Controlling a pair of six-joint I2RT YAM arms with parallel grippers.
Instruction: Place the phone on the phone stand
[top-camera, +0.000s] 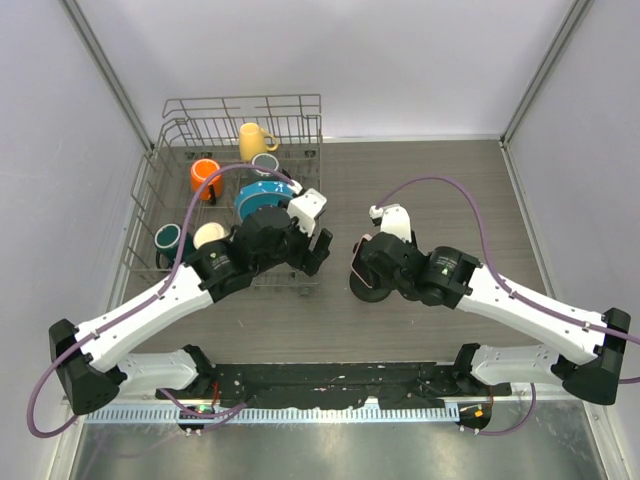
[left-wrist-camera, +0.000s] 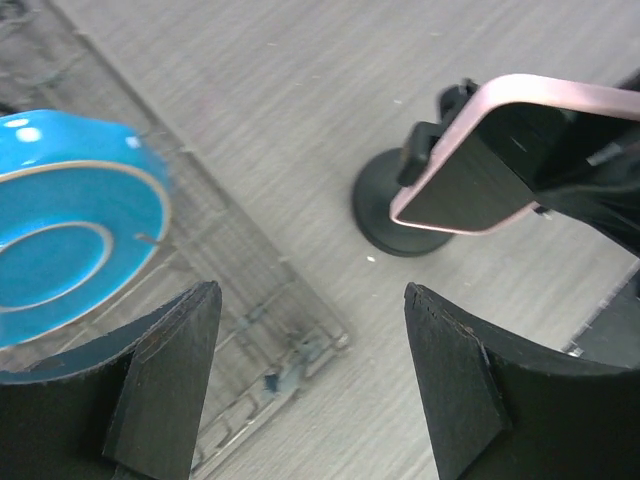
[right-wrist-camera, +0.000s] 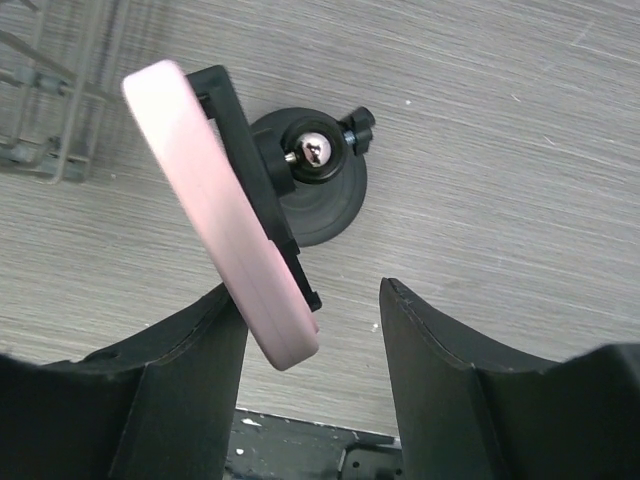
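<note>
Grey wood-grain desk (top-camera: 430, 180), wire rack (top-camera: 165, 140) with a blue bowl (left-wrist-camera: 70, 220) at far left, and my left claw (left-wrist-camera: 310, 300) hangs open and empty just beside it. Further right the pink-edged phone (right-wrist-camera: 215, 200) leans in the phone stand (right-wrist-camera: 330, 205) cradle, its lower end between the spread fingers of my right claw (right-wrist-camera: 312, 290).

bright, even, diffuse light leaves only faint shadows under the arms (top-camera: 150, 310) toward the bench's near edge, small glints on the blue bowl (left-wrist-camera: 60, 230) and on the metal ball (right-wrist-camera: 314, 150) of the phone stand (right-wrist-camera: 325, 205), wrist views slightly soft up close.
</note>
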